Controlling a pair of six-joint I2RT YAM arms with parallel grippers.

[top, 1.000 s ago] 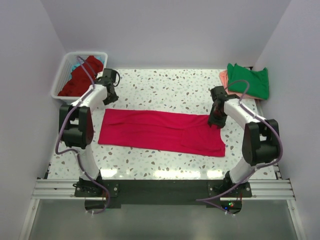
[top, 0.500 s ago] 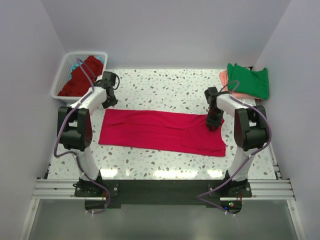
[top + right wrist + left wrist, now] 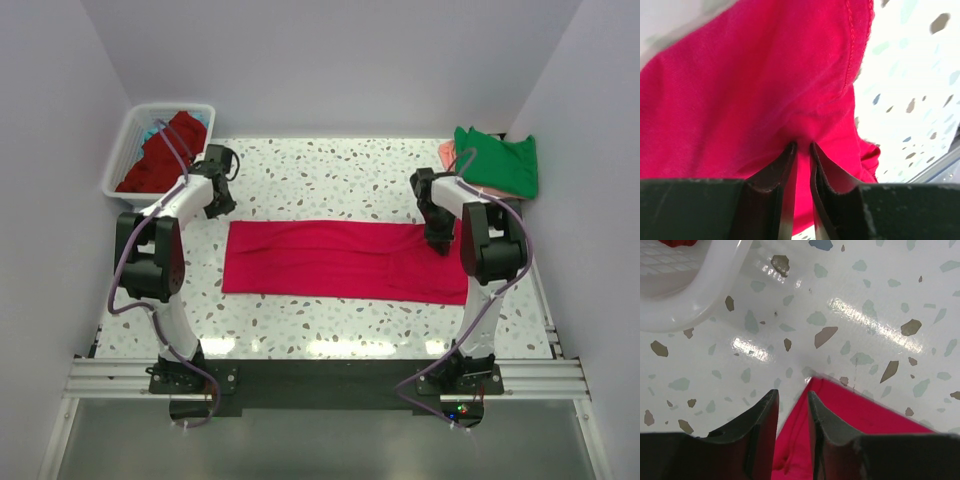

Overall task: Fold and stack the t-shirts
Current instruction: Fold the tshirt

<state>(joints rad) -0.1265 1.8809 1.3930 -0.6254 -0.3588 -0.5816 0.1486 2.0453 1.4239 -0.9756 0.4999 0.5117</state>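
At the far left corner stands a white basket of slatted plastic with a smooth rounded rim. A rumpled dark red t-shirt is heaped inside it, with a scrap of teal cloth showing beside it.

Just right of the basket, the left gripper hangs over the glossy white table, whose surface is flecked with grey, brown and pale-green chips. Its dark, wedge-shaped fingers stand a little apart and clamp nothing. The pointed far-left corner of the crimson-pink t-shirt lies flat on the table under the gap.

That shirt is in the middle of the table, folded into a long narrow band running from side to side. It is soft matte knit with a few shallow lengthwise creases, and its right end is slightly wider than its left.

At the band's far right corner, the right gripper has its jaws pressed almost together on the cloth. In the wrist view the fabric puckers into a small ridge at the fingertips, and a stitched hem curves past on the right.

At the far right corner lies a folded green t-shirt, lightly wrinkled, on top of a salmon-pink t-shirt – only a strip of the lower one shows.
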